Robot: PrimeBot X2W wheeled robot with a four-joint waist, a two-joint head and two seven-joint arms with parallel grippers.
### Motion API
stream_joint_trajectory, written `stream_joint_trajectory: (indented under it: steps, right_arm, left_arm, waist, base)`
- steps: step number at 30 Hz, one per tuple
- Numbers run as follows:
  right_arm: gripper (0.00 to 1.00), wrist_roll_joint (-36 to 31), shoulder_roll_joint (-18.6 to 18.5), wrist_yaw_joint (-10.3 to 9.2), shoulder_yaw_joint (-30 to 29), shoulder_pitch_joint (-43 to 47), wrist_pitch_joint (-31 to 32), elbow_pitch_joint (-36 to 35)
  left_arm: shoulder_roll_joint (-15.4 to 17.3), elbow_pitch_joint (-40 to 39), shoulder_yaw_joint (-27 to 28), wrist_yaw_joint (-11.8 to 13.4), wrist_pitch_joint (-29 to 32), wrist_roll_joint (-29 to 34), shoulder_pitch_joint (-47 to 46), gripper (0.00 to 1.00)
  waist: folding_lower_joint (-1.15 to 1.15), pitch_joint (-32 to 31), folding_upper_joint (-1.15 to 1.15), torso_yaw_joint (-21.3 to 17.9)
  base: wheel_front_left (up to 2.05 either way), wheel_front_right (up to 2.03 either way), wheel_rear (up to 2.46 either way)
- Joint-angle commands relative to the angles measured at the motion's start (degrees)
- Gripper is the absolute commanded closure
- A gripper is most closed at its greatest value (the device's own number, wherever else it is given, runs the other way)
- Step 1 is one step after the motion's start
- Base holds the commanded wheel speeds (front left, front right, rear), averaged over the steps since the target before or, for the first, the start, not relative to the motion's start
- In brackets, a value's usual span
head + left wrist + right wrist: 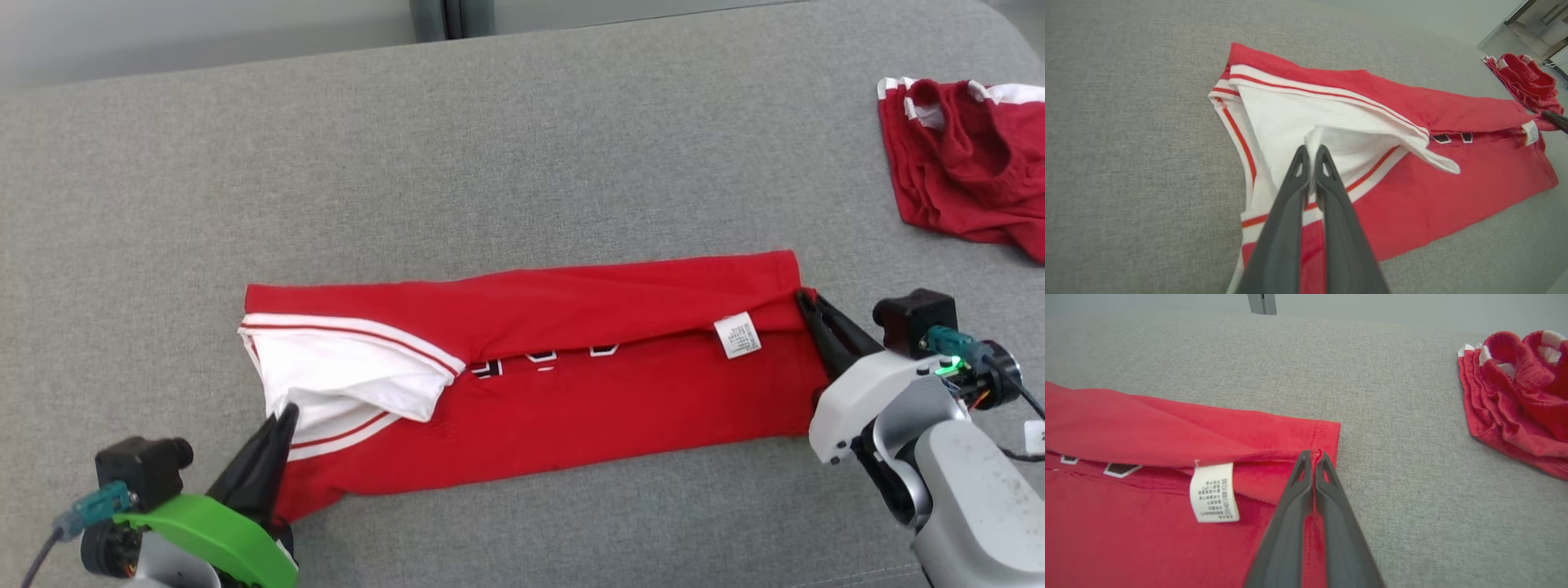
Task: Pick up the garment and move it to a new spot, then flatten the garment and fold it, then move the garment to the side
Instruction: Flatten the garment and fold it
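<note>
A red garment with white, red-striped sleeves lies as a long folded band across the grey cushion; its far long edge is folded over toward me, and a white care label shows near the right end. My left gripper is shut on a pinch of the white sleeve fabric at the garment's left end. My right gripper is shut on the red hem corner at the right end. In the left wrist view the garment stretches away to the right.
A second red and white garment lies crumpled at the far right of the cushion, also seen as a heap in the right wrist view. Open grey cushion surrounds the band on its far and near sides.
</note>
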Motion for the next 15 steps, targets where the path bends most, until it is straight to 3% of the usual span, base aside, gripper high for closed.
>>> stream_joint_trajectory:
  steps: [1,2,3,4,5,15]
  right_arm:
    - [0.00,-0.78,0.65,-0.07,-1.06,1.34,-0.73,0.26]
    - [0.00,-1.14,1.18,-0.07,-1.83,1.98,-1.09,0.43]
    - [0.00,-1.33,1.50,-0.07,-2.31,2.34,-1.31,0.49]
    - [0.00,-1.58,2.04,-0.07,-3.20,2.98,-1.70,0.49]
    - [0.00,-1.76,2.50,-0.07,-4.09,3.62,-2.13,0.48]
    - [0.00,-4.11,7.19,-0.07,-14.51,9.14,-4.18,-3.52]
  left_arm:
    - [-0.50,0.90,0.00,0.18,-0.67,-0.44,1.20,1.00]
    - [-0.86,1.41,-0.05,0.33,-1.14,-0.48,1.60,1.00]
    - [-1.13,1.66,-0.06,0.42,-1.43,-0.55,1.84,0.89]
    - [-1.55,2.07,-0.01,0.48,-1.95,-0.75,2.33,0.59]
    - [-1.78,2.45,0.10,0.89,-2.64,-0.50,2.76,0.00]
    - [-5.28,2.33,3.36,4.45,-7.41,3.98,5.85,0.00]
  waist:
    - [0.00,-0.78,0.00,-0.28]
    - [0.00,-1.11,0.00,-0.29]
    - [0.00,-1.30,0.00,-0.28]
    - [0.00,-1.60,0.00,-0.22]
    - [0.00,-1.95,0.00,-0.15]
    - [0.00,-4.91,0.00,1.17]
  base:
    - [0.00,0.00,0.00]
    - [0.00,0.00,0.00]
    - [0.00,0.00,0.00]
    - [0.00,0.00,0.00]
    - [0.00,0.00,0.00]
    - [0.00,0.00,0.00]
